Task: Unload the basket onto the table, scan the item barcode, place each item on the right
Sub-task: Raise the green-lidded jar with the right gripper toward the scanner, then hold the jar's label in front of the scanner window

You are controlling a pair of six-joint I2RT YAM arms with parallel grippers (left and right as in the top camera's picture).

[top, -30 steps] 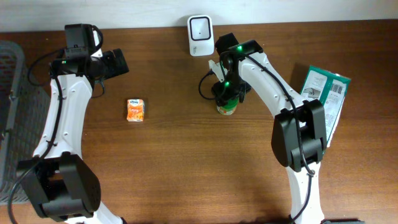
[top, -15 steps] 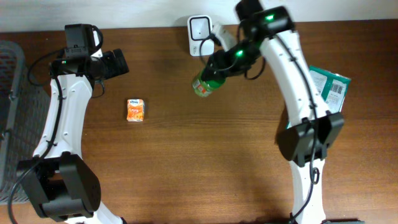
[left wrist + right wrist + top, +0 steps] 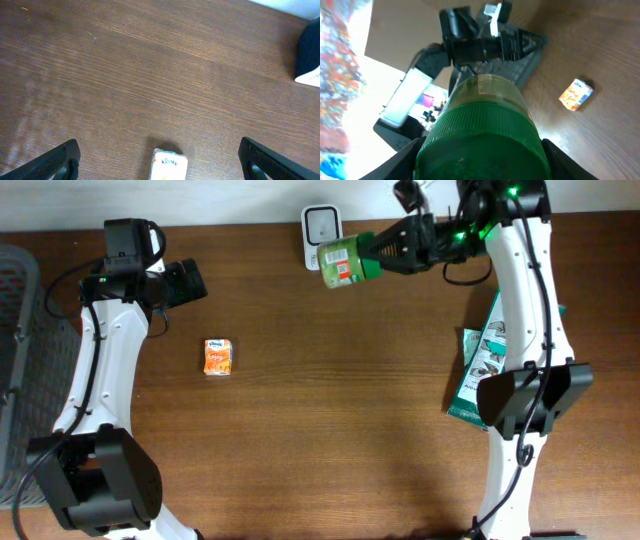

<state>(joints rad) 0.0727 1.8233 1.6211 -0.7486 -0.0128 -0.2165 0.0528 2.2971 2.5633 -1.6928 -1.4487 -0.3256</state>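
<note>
One jar (image 3: 340, 262) held beside one scanner (image 3: 320, 223).
Right tool (image 3: 372, 258) clamped on the jar's green lid; left tool (image 3: 187, 282) apart, empty; one tissue pack (image 3: 218, 357) and one green packet (image 3: 488, 362) on the table (image 3: 300, 430).

You'll find the jar (image 3: 338, 262) at the far edge of the table, just right of centre, lifted clear of the wood and tipped on its side in the right gripper (image 3: 374, 254), which grips its ribbed green lid. Its lid end points right, its pale green body with a red-patched label points left. From overhead the base just overlaps the near right corner of the white scanner (image 3: 320, 224), which stands against the far edge.
</note>
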